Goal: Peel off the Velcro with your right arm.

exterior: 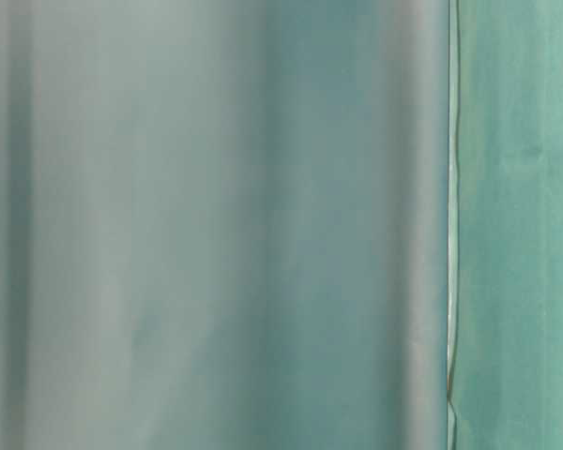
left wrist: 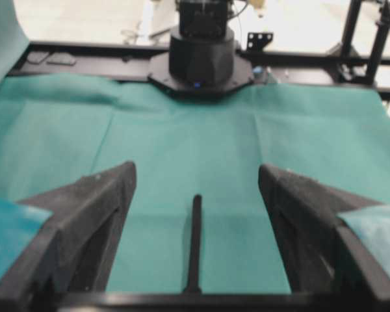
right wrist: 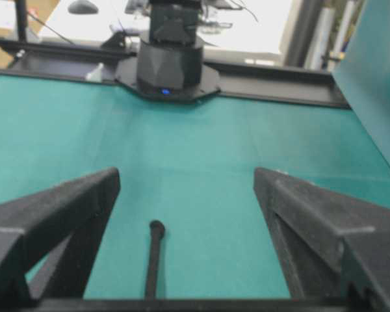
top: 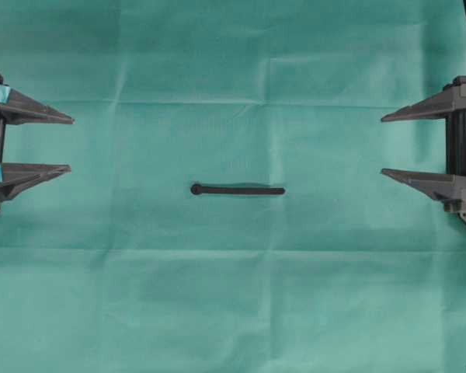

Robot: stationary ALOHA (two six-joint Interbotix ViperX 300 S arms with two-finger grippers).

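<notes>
Nothing yet peeled: you see the thin black two-layer Velcro strap (top: 238, 189) flat on the green-draped bench (top: 233, 311), right arm's all-black tool (top: 382, 145) spread, well apart.

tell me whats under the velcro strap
The Velcro lies flat on the green cloth, apart from both open grippers. Whatever is beneath the cloth, and the strap's underside, is covered.
</notes>
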